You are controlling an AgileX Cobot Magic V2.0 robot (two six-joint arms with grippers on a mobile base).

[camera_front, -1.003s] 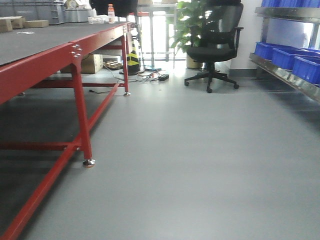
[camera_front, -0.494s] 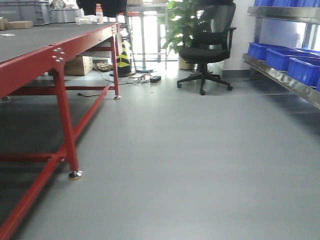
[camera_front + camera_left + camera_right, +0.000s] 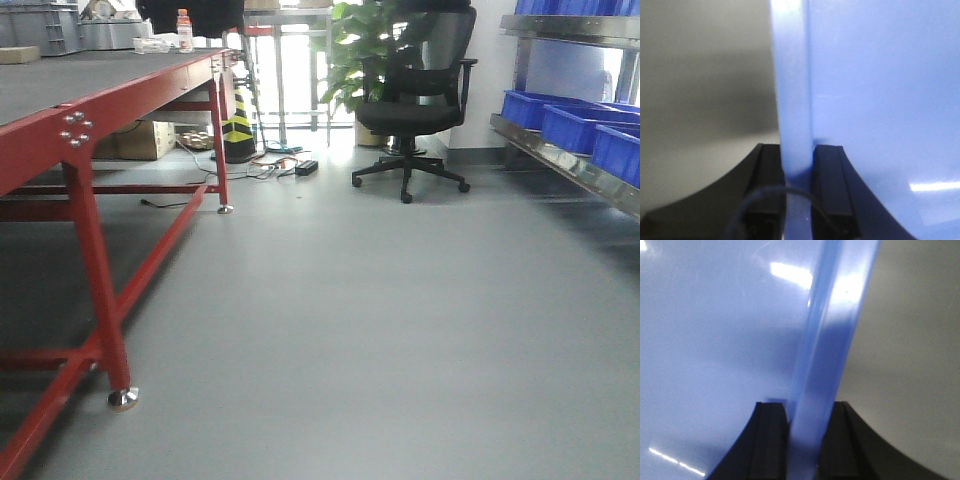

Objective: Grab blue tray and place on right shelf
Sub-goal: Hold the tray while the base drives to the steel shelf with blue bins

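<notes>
Left tool (image 3: 797, 155) and right tool (image 3: 804, 410) clamp rims of the blue tray (image 3: 880, 90).

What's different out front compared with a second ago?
The robot seems to be rolling forward: the red table's near leg slid left and down the picture, and the office chair sits lower. Nothing in the room itself shifted. The wrist views have no earlier pictures; now the left claw and right claw each clamp the rim of the blue tray.

We get blown-out window (image 3: 300, 60) backlight at 12 o'clock up front; wrist views soft, glare streaks on the blue tray (image 3: 715, 340).
</notes>
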